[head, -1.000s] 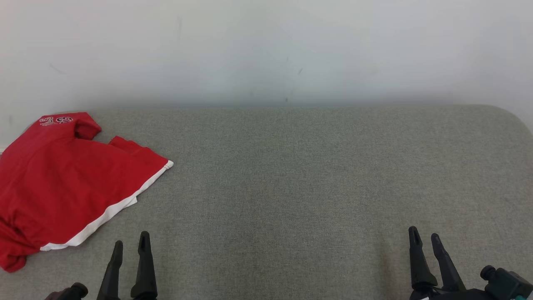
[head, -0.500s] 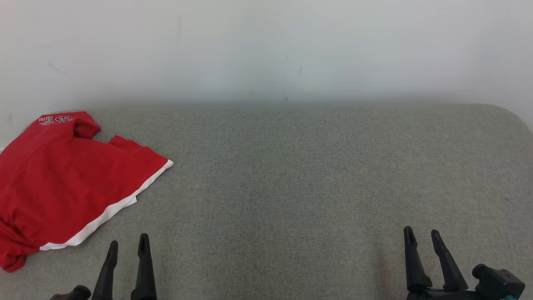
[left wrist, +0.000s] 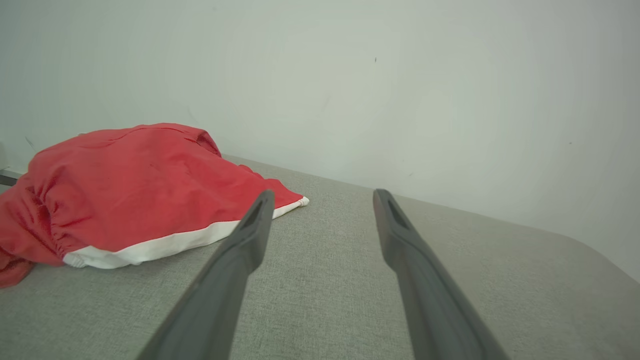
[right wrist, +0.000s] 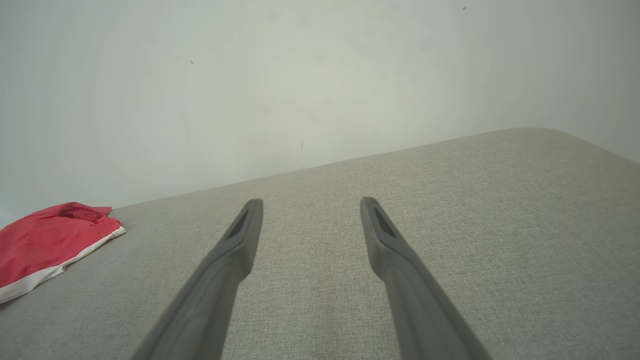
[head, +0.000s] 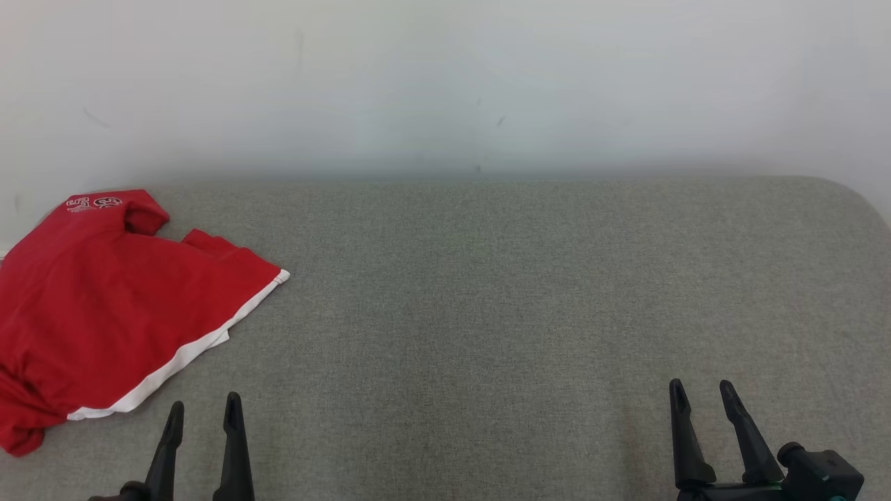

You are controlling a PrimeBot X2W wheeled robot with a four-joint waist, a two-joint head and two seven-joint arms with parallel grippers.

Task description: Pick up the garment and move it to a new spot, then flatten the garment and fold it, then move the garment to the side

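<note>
Far left on the surface (head: 487, 313), red garment (head: 104, 306) with white edge, crumpled by the wall (head: 445, 83), left gripper (head: 204, 402) near it, jaws spread, empty, right gripper (head: 699, 384) well apart at right, jaws spread, empty

Garment: red garment (head: 104, 306) with a white band along one edge, lying crumpled at the far left of the grey fabric surface (head: 487, 313); white print at its top corner.
Left gripper (head: 203, 403): lower left, fingers apart, empty, near the garment but not touching it.
Right gripper (head: 699, 385): lower right, fingers apart, empty, well apart from the garment.
Wall (head: 445, 83): pale, behind the surface.
</note>
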